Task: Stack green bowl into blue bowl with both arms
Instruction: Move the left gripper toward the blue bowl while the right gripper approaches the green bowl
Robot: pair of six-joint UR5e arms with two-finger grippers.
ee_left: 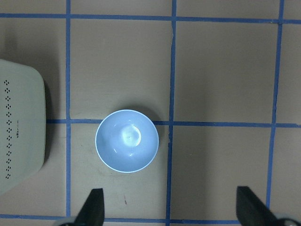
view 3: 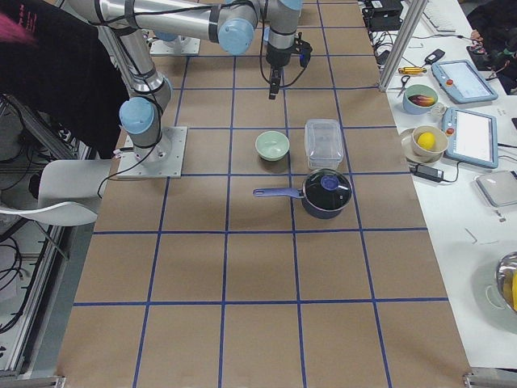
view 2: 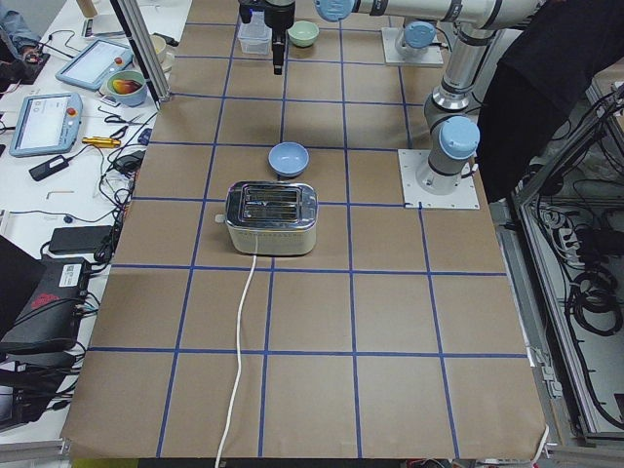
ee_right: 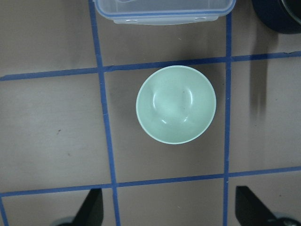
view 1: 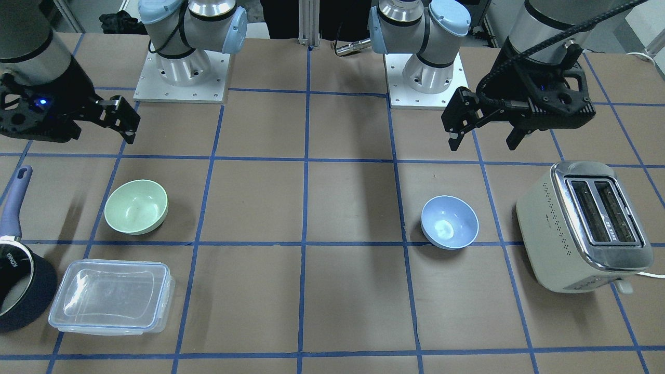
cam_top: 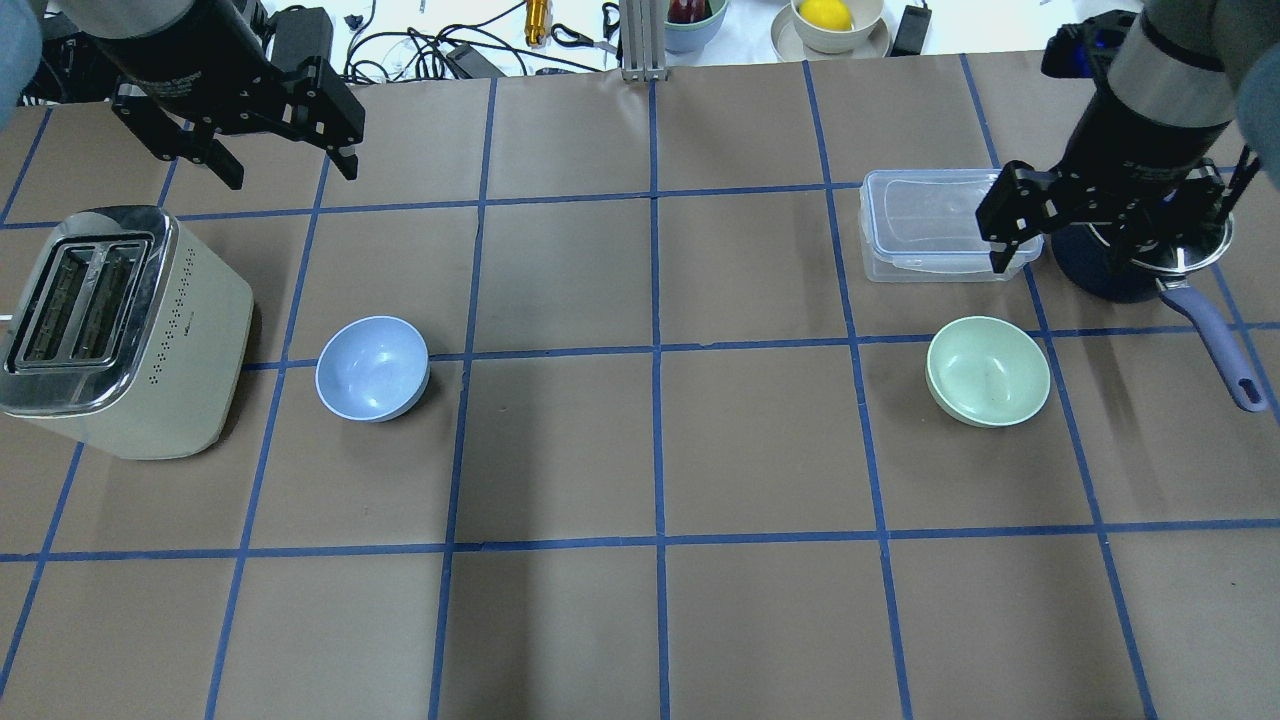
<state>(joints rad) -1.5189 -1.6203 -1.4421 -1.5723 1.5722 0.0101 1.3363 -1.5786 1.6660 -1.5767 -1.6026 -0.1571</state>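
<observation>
The green bowl [view 1: 136, 206] stands upright and empty on the table's right half, also in the overhead view [cam_top: 988, 371]. The blue bowl [view 1: 449, 222] stands upright and empty on the left half, also in the overhead view [cam_top: 372, 368]. My left gripper [view 1: 484, 141] is open and empty, high above the table, behind the blue bowl [ee_left: 127, 141]. My right gripper [cam_top: 1090, 250] is open and empty, high above the table, near the green bowl [ee_right: 176, 104]. In each wrist view the bowl lies ahead of the spread fingertips.
A cream toaster [cam_top: 110, 320] stands left of the blue bowl. A clear lidded container [cam_top: 930, 225] lies just beyond the green bowl. A dark saucepan [cam_top: 1120, 275] with a purple handle sits to its right, under my right wrist. Brown paper with blue tape lines covers the table.
</observation>
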